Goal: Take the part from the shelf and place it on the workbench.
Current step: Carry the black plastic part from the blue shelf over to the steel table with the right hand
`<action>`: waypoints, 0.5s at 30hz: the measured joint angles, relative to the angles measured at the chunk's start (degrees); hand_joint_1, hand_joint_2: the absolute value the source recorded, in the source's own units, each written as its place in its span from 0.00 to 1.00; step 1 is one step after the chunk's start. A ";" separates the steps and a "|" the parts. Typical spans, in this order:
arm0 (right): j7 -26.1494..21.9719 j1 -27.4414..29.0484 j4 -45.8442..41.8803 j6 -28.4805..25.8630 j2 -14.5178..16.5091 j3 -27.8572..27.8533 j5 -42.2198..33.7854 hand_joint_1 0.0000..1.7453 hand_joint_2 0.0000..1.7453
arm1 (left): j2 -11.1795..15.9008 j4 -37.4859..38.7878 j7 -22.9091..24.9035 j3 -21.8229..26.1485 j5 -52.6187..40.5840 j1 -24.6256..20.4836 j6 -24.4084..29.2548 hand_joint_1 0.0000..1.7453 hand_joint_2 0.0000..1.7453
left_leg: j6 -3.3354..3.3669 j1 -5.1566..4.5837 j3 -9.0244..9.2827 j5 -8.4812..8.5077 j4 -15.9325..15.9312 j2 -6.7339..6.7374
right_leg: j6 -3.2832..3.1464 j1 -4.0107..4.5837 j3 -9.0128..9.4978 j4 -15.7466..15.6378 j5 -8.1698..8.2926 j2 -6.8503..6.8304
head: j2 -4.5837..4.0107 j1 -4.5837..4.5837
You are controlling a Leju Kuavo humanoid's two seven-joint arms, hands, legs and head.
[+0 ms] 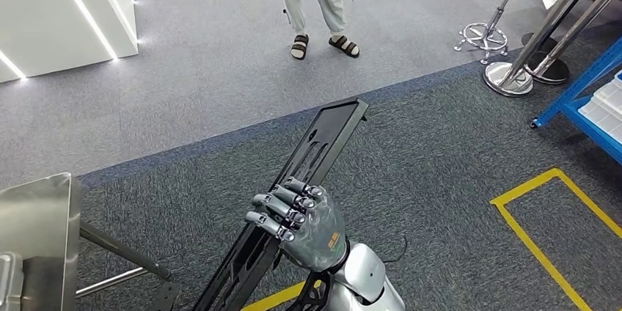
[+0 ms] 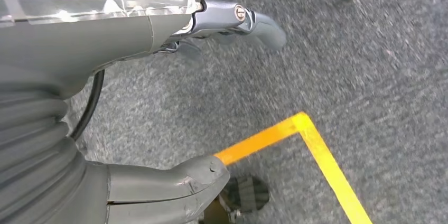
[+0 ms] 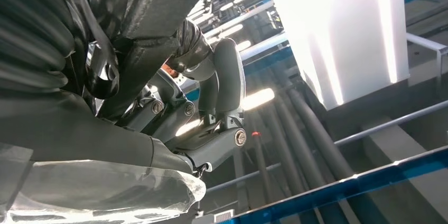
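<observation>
Part [image 1: 308, 161], gripped in the right hand [image 1: 297, 224]: matt black, metal by the look. Hand: dark grey, faintly glossy plastic casing (silver, shiny forearm behind it). Floor [image 1: 440, 179] beneath: rough grey carpet with smooth yellow tape [image 1: 546, 252] lines.

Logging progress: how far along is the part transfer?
Pickup looks done: the right hand grips the long black part, held tilted above the carpet. Left hand holds nothing. Left to do: setting it down; the steel surface at left may be the workbench.
</observation>
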 joint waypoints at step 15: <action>-0.34 0.79 -0.15 0.01 0.13 -0.98 0.96 1.00 1.00 | -0.13 0.00 0.20 0.00 0.23 0.21 0.30 0.00 1.00 | -3.11 0.01 -4.95 -6.36 11.16 -0.03 | -2.69 0.24 5.09 -12.14 7.21 -0.11 | 0.00 -0.01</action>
